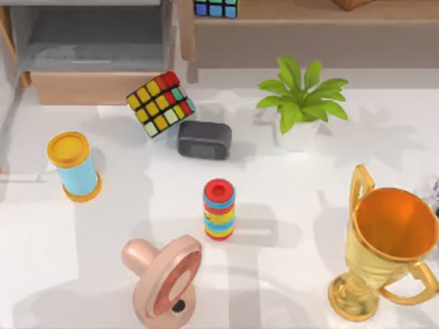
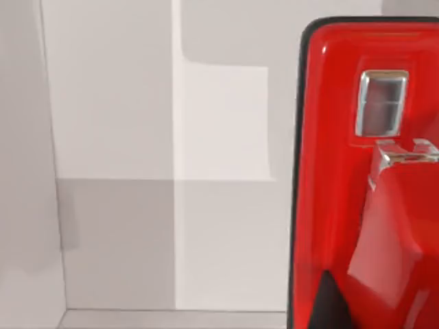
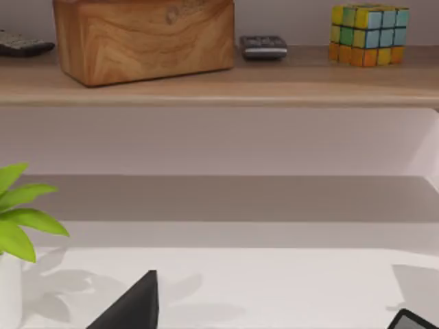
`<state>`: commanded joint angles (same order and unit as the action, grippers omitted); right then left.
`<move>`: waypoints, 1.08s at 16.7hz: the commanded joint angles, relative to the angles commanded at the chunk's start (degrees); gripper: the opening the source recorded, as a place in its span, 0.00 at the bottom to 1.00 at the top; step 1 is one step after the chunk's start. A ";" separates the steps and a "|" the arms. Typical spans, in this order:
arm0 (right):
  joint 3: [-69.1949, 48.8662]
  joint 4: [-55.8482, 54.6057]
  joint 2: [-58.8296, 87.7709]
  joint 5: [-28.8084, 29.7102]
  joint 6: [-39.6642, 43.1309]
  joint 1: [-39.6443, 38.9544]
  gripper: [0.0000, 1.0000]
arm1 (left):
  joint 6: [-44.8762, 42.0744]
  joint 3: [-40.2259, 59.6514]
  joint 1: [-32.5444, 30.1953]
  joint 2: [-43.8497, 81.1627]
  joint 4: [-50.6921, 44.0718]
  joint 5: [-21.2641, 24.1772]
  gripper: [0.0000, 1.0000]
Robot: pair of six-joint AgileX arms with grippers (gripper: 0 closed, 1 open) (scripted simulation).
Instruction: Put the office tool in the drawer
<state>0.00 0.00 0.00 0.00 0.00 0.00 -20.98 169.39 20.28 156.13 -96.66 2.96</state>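
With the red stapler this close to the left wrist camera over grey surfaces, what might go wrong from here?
1. The stapler fills one side of the left wrist view, yet the grip on it is hidden, so it may slip or drop early.
2. The drawer sits in the table's far left corner beside the shelf; a release near its wall might leave the stapler tilted against it.
3. The cube lies just outside the drawer front and might get bumped on retreat.
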 joint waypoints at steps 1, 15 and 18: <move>0.00 0.00 0.00 0.00 0.00 0.00 1.00 | -0.07 0.41 0.64 -1.20 0.32 0.73 0.00; 0.00 0.00 0.00 0.00 0.00 0.00 1.00 | 0.19 -3.08 -1.35 5.45 -1.40 -3.38 0.00; 0.00 0.00 0.00 0.00 0.00 0.00 1.00 | 0.21 -3.10 -1.40 5.50 -1.42 -3.51 0.00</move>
<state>0.00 0.00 0.00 0.00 0.00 0.00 -20.78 166.30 18.89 161.63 -98.08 -0.54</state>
